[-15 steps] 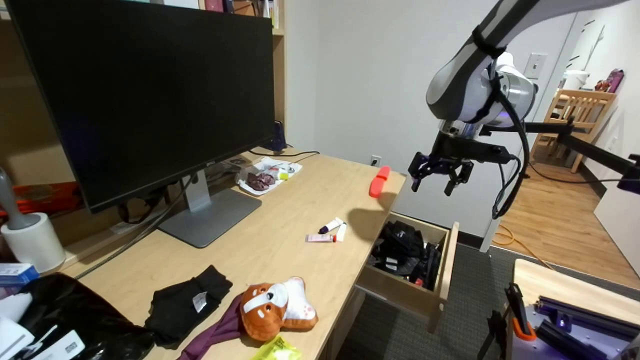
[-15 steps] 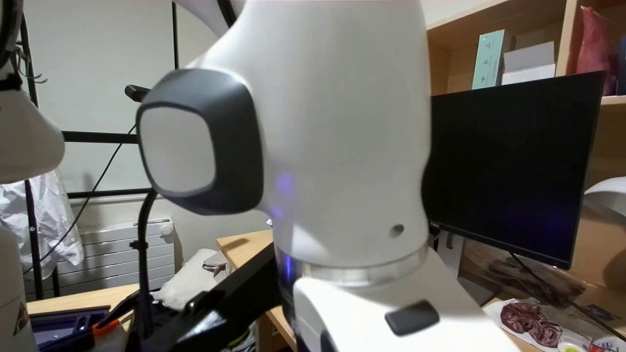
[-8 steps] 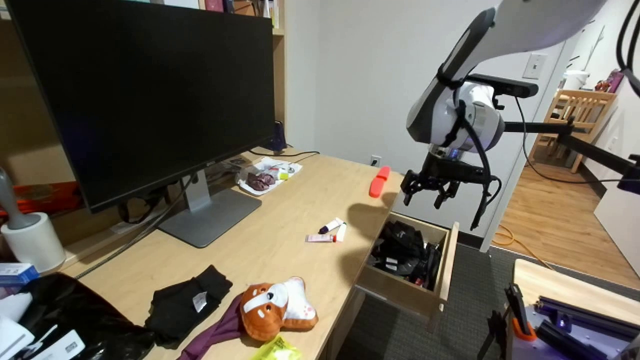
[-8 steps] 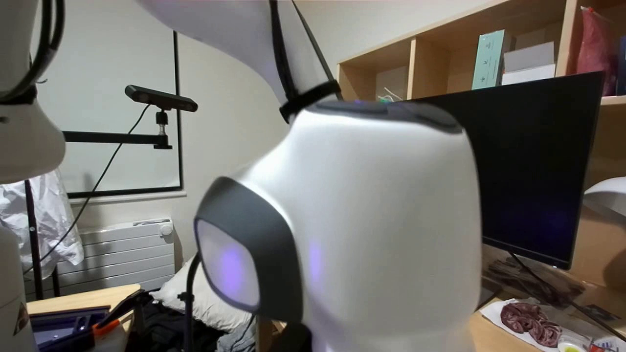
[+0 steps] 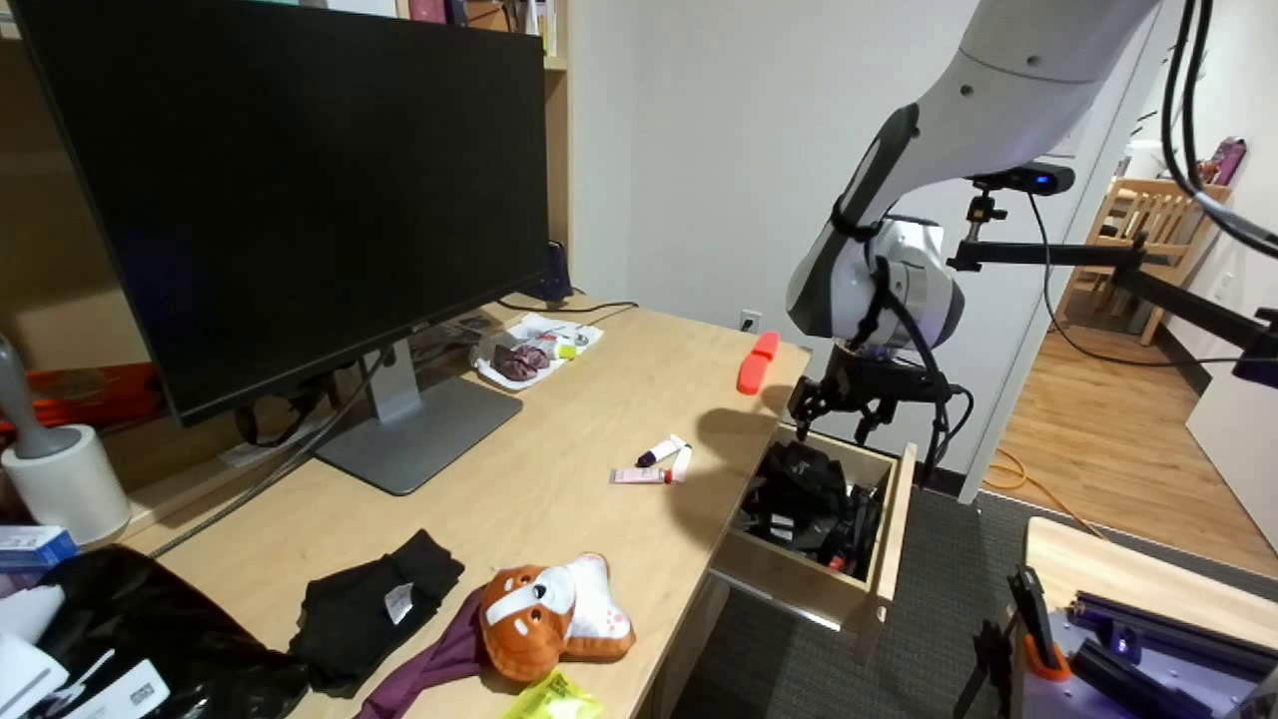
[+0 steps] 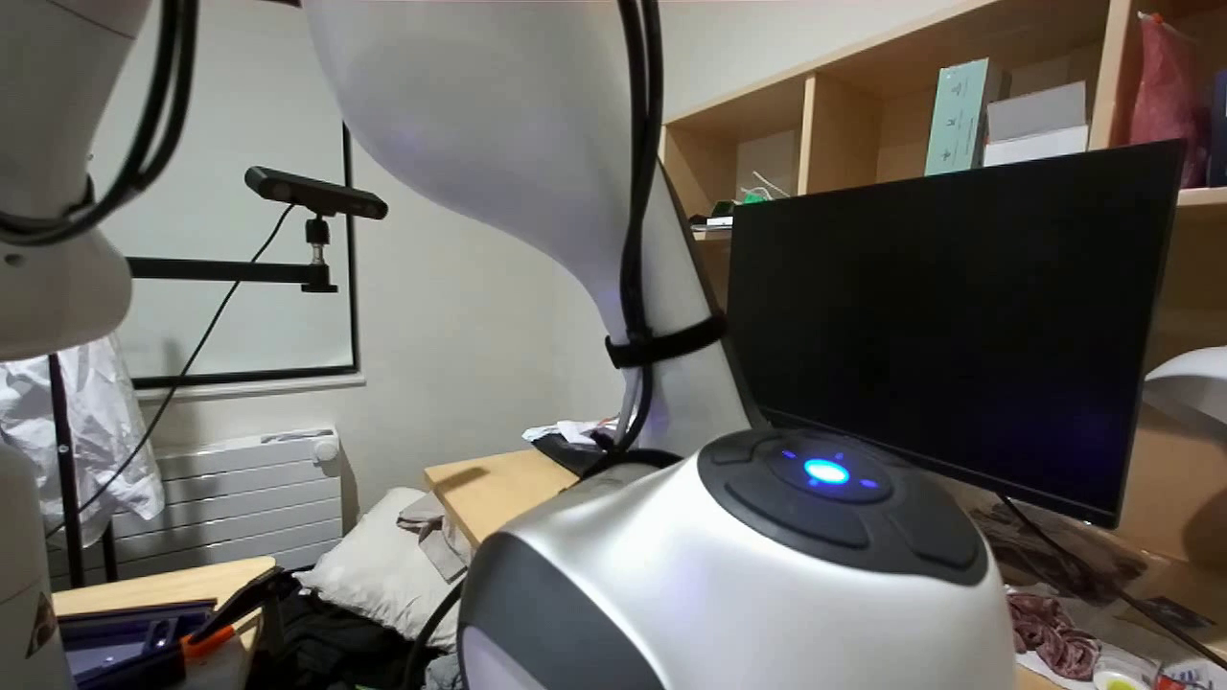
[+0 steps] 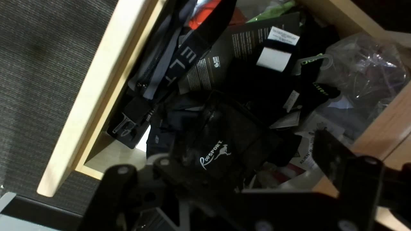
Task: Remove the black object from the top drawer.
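The top drawer (image 5: 894,534) of light wood stands pulled out under the desk and holds many dark items. It fills much of the wrist view (image 7: 93,86). A lumpy black object with white "RooSport" lettering (image 7: 237,134) lies among them; in an exterior view a dark lump (image 5: 802,469) shows there, probably the same. My gripper (image 5: 832,433) is open and empty above the drawer, toward its far end. In the wrist view the gripper (image 7: 246,141) has its fingers spread, with the black object below, nearer the left finger. The other exterior camera shows mostly the arm; drawer and gripper are hidden there.
The desk top (image 5: 619,399) edge is close on the drawer's inner side. It bears a red case (image 5: 759,362), small tubes (image 5: 641,476), a dog plush (image 5: 554,609), a flat black cloth (image 5: 379,604) and a monitor (image 5: 329,190). A camera on a bar (image 5: 1023,180) stands behind the arm.
In an exterior view my gripper has come down and slightly left, from high above to just over the drawer's far end. It stays open. The drawer and desk items have not visibly moved.
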